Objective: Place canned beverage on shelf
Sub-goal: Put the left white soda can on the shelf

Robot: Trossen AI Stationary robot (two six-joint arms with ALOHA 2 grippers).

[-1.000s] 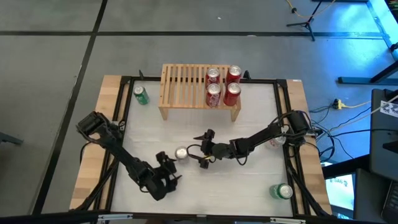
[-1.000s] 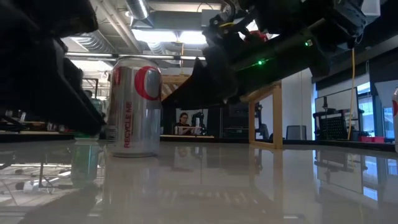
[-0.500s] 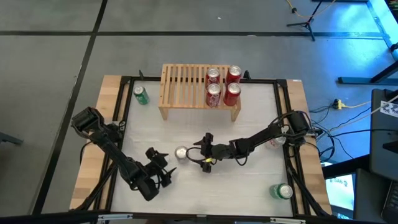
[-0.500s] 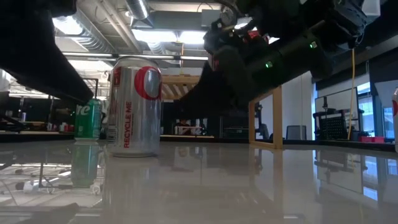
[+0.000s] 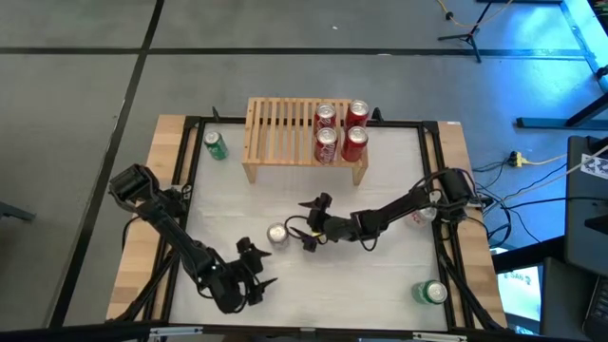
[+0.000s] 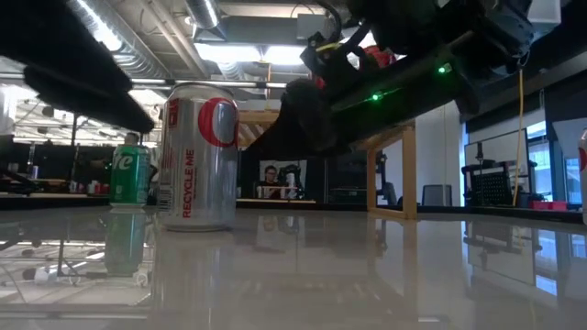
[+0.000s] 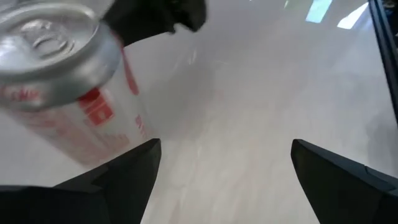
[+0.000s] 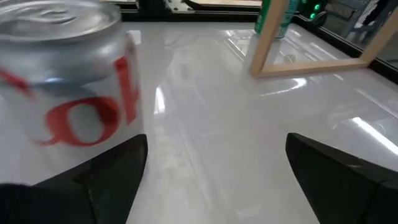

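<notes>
Since a second ago I see my left gripper [image 5: 255,275] pulled back toward the table's [image 5: 380,275] near edge, while the right gripper [image 5: 314,223] stays beside a silver can [image 5: 276,234]; both are spread wide, holding nothing. The glossy white table carries one slatted light-wood shelf [image 5: 281,128] at the far side. I count four red cans [image 5: 339,131] on its right end, two green cans [image 5: 216,144] apart on the table, and two silver cans, one upright mid-table and one at the right side by my right arm.
</notes>
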